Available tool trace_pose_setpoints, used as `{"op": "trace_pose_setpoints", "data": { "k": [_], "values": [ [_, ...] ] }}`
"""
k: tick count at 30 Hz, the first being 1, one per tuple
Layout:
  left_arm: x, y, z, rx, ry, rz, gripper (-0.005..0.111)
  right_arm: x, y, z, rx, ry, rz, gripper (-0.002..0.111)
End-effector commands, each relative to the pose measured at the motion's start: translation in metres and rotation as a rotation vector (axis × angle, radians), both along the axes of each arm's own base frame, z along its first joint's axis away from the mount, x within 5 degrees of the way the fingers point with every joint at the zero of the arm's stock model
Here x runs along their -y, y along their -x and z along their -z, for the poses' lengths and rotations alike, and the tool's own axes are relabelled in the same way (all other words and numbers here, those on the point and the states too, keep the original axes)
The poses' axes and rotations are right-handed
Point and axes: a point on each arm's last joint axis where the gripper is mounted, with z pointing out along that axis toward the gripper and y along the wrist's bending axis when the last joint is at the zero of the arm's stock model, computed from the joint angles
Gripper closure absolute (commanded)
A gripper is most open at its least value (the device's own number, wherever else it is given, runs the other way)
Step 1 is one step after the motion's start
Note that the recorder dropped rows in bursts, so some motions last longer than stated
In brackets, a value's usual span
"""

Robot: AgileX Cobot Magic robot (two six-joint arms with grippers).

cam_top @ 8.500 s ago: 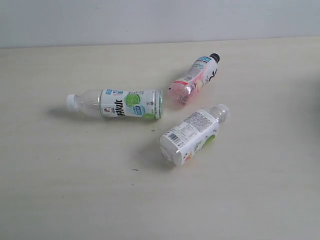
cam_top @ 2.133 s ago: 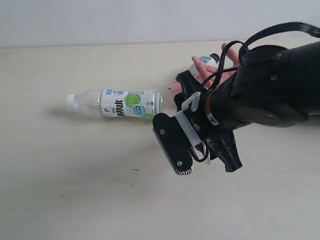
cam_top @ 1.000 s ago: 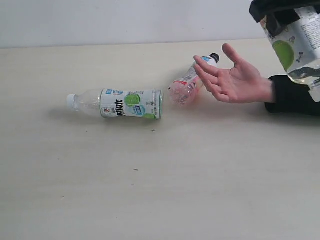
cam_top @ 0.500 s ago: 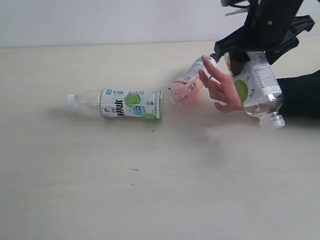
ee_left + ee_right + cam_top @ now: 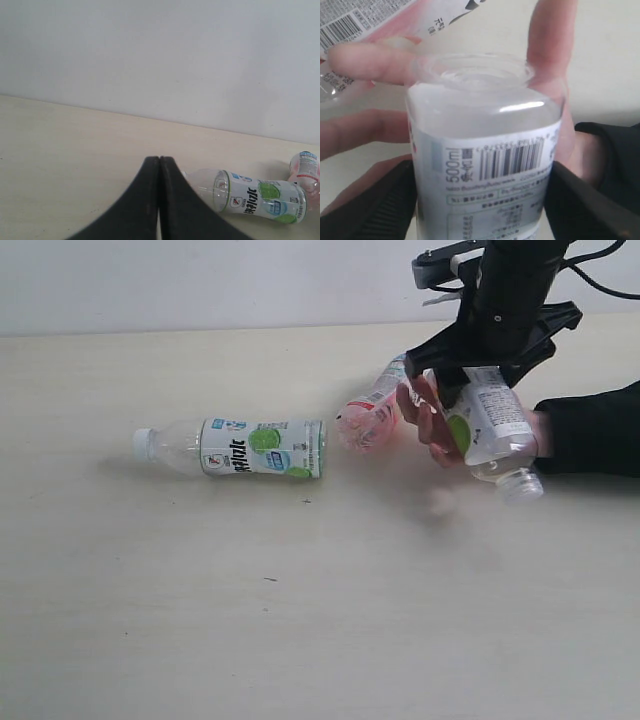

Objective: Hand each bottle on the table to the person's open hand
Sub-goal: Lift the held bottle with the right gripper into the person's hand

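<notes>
Right claw [image 5: 478,378] is clamped on a white-and-green labelled bottle [image 5: 488,423], its two black pads pressed against opposite sides of the label, as the right wrist view shows close up [image 5: 480,200]. Left claw [image 5: 159,197] has its fingers pressed flat together with nothing between them, and it hangs high over the bench.

Across the exterior view the pale bench [image 5: 300,620] runs back to a plain light wall [image 5: 200,280]. From the right edge a black sleeve [image 5: 592,430] reaches in, and from it comes the person's open hand [image 5: 428,420]. The held bottle is tilted, its white cap pointing down toward the bench, and it lies against the palm. The fingers [image 5: 370,62] spread beside and behind it.

Two more bottles lie on their sides on the bench. The green-label bottle [image 5: 240,447] lies near the middle, well apart from the hand, with its white cap toward the left of the exterior view. The pink-label bottle [image 5: 368,418] lies just beside that one's base, slanting away toward the wall. Its far end is hidden behind the right claw.
</notes>
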Motion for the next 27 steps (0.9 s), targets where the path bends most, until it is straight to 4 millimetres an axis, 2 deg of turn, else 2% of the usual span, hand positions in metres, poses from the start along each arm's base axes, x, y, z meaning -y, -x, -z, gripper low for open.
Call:
{"op": "trace_pose_setpoints", "data": {
  "k": [1, 7, 16, 27],
  "values": [
    [-0.0001, 0.0005, -0.0010, 0.012, -0.002, -0.002, 0.107, 0.0005, -0.0045, -0.0017, 0.032, -0.016, 0.005, 0.090],
    [-0.0001, 0.0005, -0.0010, 0.012, -0.002, -0.002, 0.107, 0.0004, -0.0047, -0.0018, 0.034, -0.017, 0.004, 0.068],
    [-0.0001, 0.0005, -0.0010, 0.012, -0.002, -0.002, 0.107, -0.0014, -0.0067, -0.0024, 0.060, -0.033, 0.015, 0.041],
    [-0.0001, 0.0005, -0.0010, 0.012, -0.002, -0.002, 0.107, -0.0005, -0.0090, -0.0040, 0.091, -0.021, 0.007, 0.024]
  ]
}}
